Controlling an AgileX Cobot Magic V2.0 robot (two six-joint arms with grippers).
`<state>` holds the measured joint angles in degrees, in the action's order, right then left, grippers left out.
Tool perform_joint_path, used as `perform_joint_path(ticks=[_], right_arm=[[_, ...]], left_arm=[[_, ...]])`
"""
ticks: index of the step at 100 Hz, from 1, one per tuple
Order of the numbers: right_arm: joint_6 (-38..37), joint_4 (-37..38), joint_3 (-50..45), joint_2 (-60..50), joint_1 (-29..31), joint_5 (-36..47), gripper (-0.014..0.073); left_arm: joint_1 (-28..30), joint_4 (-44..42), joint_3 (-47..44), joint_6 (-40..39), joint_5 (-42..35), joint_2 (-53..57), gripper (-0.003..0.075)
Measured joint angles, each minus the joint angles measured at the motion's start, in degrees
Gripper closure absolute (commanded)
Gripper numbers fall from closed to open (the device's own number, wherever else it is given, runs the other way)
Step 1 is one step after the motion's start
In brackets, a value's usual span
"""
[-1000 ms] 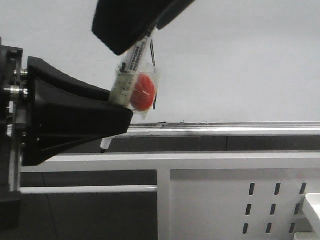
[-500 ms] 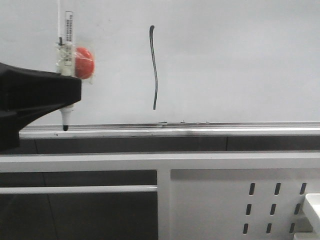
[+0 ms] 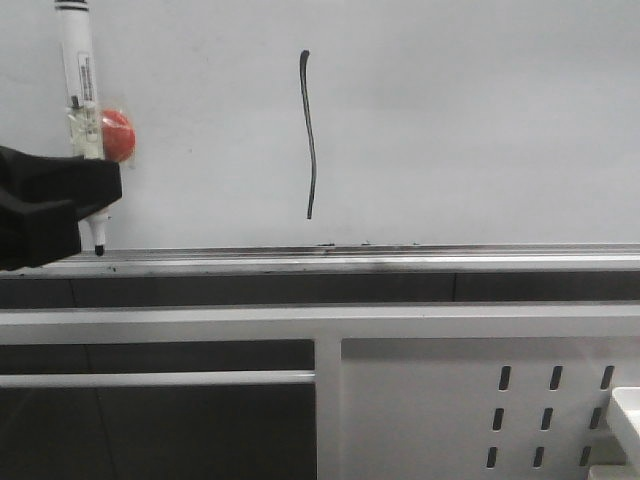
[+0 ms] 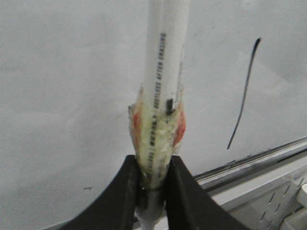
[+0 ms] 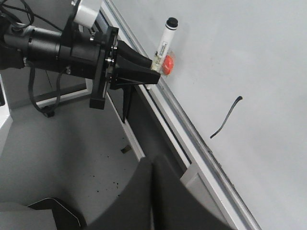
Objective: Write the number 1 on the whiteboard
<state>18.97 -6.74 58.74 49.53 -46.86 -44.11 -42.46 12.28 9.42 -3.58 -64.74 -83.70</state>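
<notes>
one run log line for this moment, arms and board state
left gripper: shut on marker pen, tip down over tray rail | right gripper: shut, empty | whiteboard: number 1 drawn

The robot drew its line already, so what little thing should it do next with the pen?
Probably ease the marker further from the whiteboard and stop. The number 1 already looks finished, and the left tool, shut on the marker, holds its tip off to the stroke's left, just above the tray rail.
</notes>
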Motion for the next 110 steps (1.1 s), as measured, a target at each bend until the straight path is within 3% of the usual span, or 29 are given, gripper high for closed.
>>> perform_joint_path(ticks=[39, 110], right_arm=[[0.0, 0.35, -0.04, 0.0, 0.0, 2.22, 0.0663], [0.0, 0.76, -0.04, 0.0, 0.0, 2.19, 0.0663]], left_arm=[[0.0, 5.54, 3.46, -1.63, 0.01, -2.32, 0.074], [-0.18, 5.3, 5.44, -1.63, -2.12, -6.24, 0.074]])
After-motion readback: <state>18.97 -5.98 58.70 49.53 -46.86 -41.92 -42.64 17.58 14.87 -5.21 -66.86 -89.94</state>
